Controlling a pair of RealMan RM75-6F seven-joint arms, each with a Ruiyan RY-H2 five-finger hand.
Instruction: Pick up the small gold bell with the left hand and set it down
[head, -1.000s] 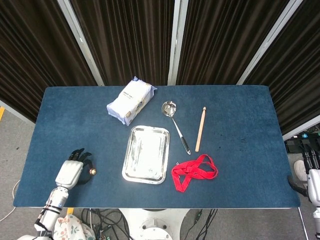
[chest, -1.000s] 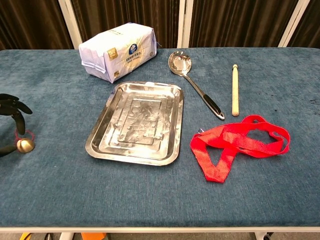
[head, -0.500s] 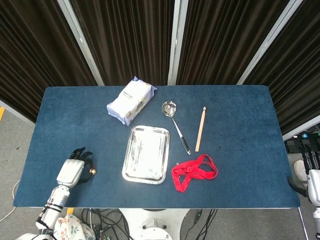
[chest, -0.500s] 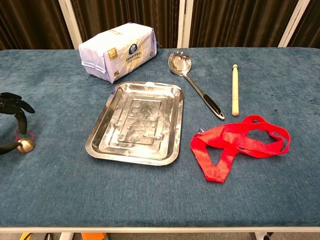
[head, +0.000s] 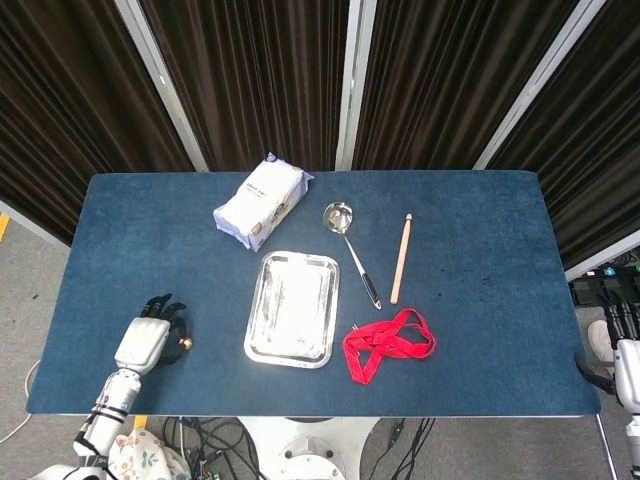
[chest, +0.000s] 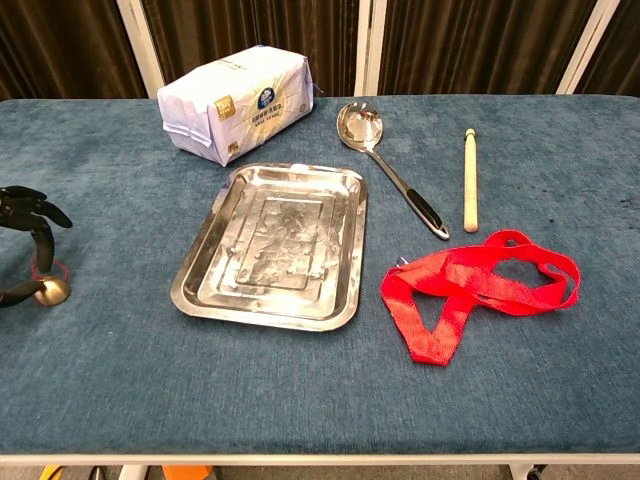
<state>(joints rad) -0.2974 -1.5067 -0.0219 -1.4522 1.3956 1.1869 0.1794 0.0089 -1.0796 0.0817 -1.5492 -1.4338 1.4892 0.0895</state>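
The small gold bell (head: 185, 343) (chest: 51, 290) stands on the blue table near its front left corner, with a thin red loop on top. My left hand (head: 148, 338) (chest: 24, 235) is beside it with the dark fingers spread. One finger arches over the bell and the thumb lies low against its left side. The bell rests on the cloth, not lifted. My right hand (head: 626, 372) shows only partly at the right edge of the head view, beyond the table's front right corner, and its fingers are not plain.
A steel tray (chest: 205, 285) lies mid-table. Behind it are a white packet (chest: 232, 102), a ladle (chest: 395, 178) and a wooden stick (chest: 469, 180). A red ribbon (chest: 480, 285) lies right of the tray.
My left hand has stayed almost where it was. The bell has stayed in place on the table.
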